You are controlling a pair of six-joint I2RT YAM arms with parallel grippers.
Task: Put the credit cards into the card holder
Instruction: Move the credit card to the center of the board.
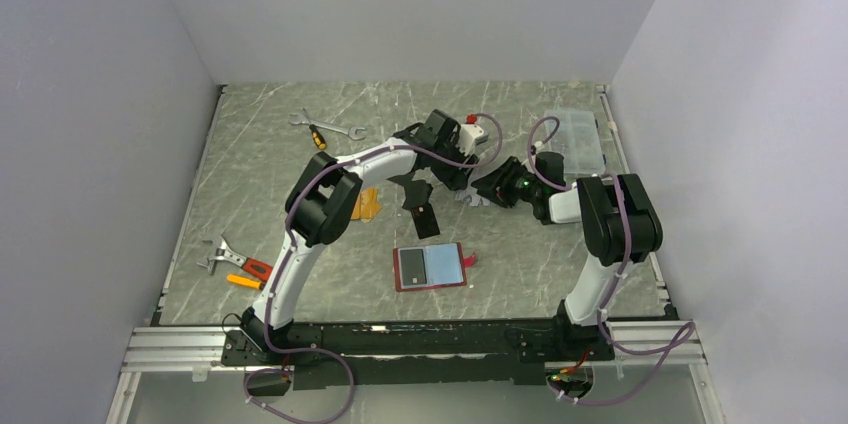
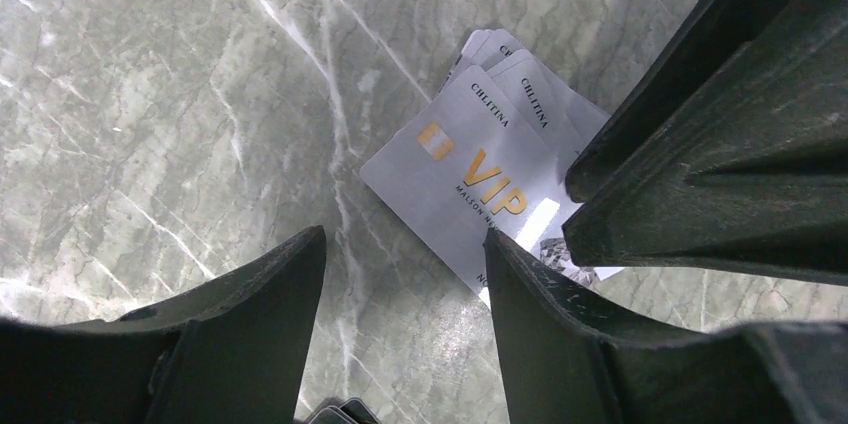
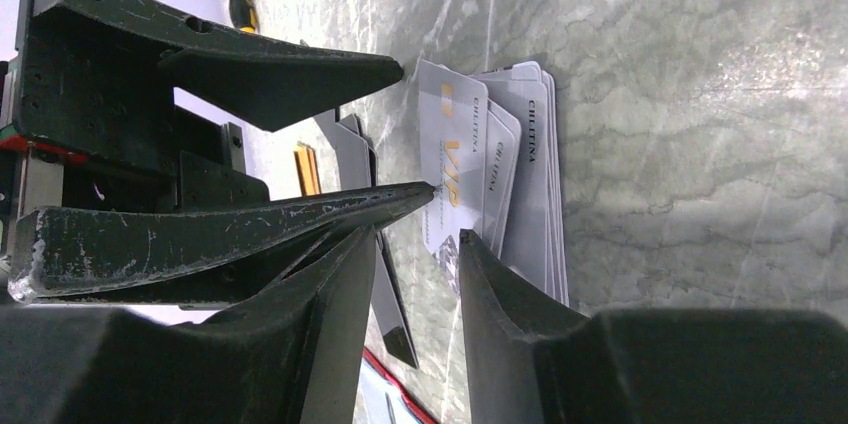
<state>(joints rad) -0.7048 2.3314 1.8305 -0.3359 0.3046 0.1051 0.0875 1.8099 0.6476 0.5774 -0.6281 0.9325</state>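
Observation:
A fanned stack of silver-grey credit cards [image 2: 480, 169] lies on the marble table [image 1: 270, 159]; its top card reads VIP. Both grippers meet over it. My left gripper [image 2: 405, 234] is open, its jaws astride bare table just beside the stack. My right gripper [image 3: 418, 234] is open with a narrow gap, one fingertip [image 3: 470, 244] on the stack's edge [image 3: 525, 174]. Nothing sits between either pair of jaws. Black cards [image 1: 425, 220] and orange cards [image 1: 368, 204] lie nearby. The dark-red card holder [image 1: 430, 267] lies open towards the near edge.
A clear compartment box [image 1: 580, 132] stands at the back right. A wrench [image 1: 340, 129] and a small screwdriver [image 1: 317, 137] lie at the back left. More hand tools [image 1: 232, 262] lie at the near left.

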